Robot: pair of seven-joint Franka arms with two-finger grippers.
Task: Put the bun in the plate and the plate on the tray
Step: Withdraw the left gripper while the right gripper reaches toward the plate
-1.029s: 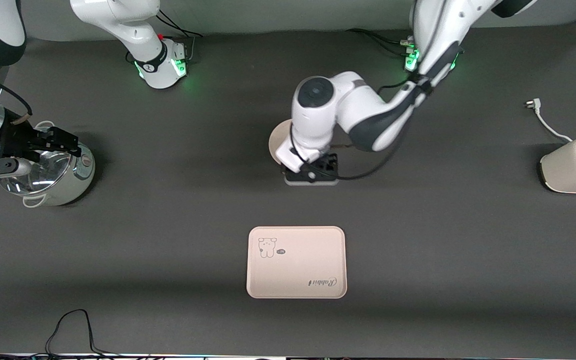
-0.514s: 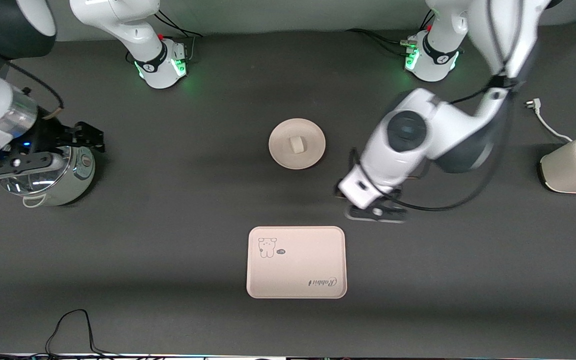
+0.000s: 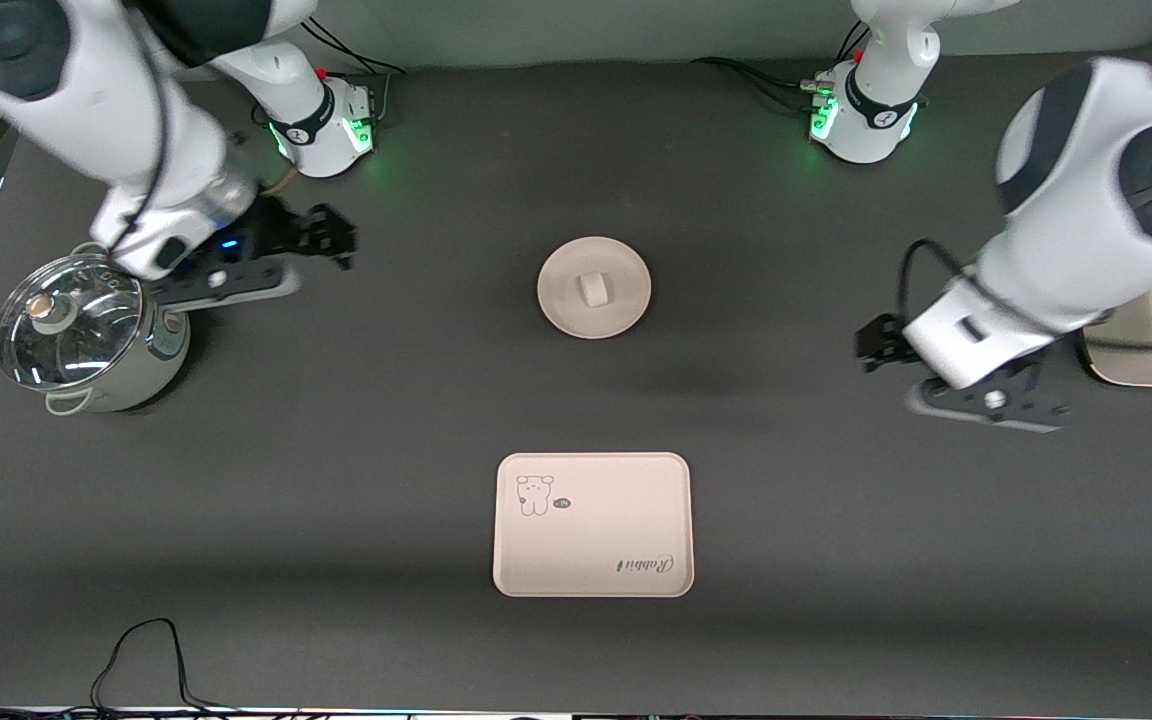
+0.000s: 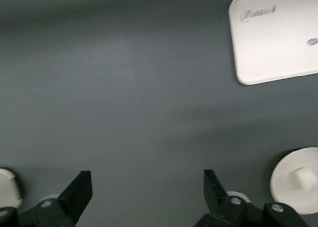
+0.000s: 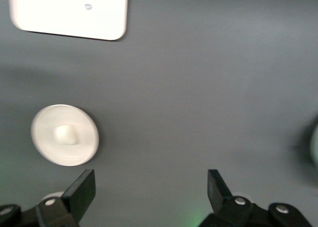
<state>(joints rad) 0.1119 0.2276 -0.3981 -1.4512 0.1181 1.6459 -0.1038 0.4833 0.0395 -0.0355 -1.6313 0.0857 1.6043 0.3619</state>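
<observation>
Dark grey desk [image 3: 416, 420], 2 Franka arms based along its robot-side edge. Left arm comes from its base and bends out toward its own end of the desk; big white elbow and forearm fill that corner of the front view, partly cut off by the frame. Left claw [image 3: 876, 345] is up in the air over bare desk just beside the toaster [image 3: 1151, 335], fingers spread wide with nothing between them; left wrist view shows both fingertips [image 4: 79, 187] well apart over empty grey surface. Toaster is partly hidden by the left arm, slots and most of the body in frame show.

Right arm swings out from its base toward its end of the desk, upper links blurred and cropped at the frame corner. Right claw [image 3: 331, 235] hangs over bare desk beside the pot [image 3: 86, 335], also spread open and empty; right wrist view shows its 2 fingertips [image 5: 82, 189] apart.

Bun [image 3: 593, 290] sits in the middle of the plate [image 3: 626, 310], upright small lump. Plate rests on the desk at center, between both claws, touched by neither. Tray [image 3: 636, 500] lies flat nearer the front camera than the plate, well apart from it, nothing on it, bear drawing and "Rabbit" script readable. Pot has a glass lid on. Cable [image 3: 141, 650] lies at the desk edge nearest the camera, partly cut off.
</observation>
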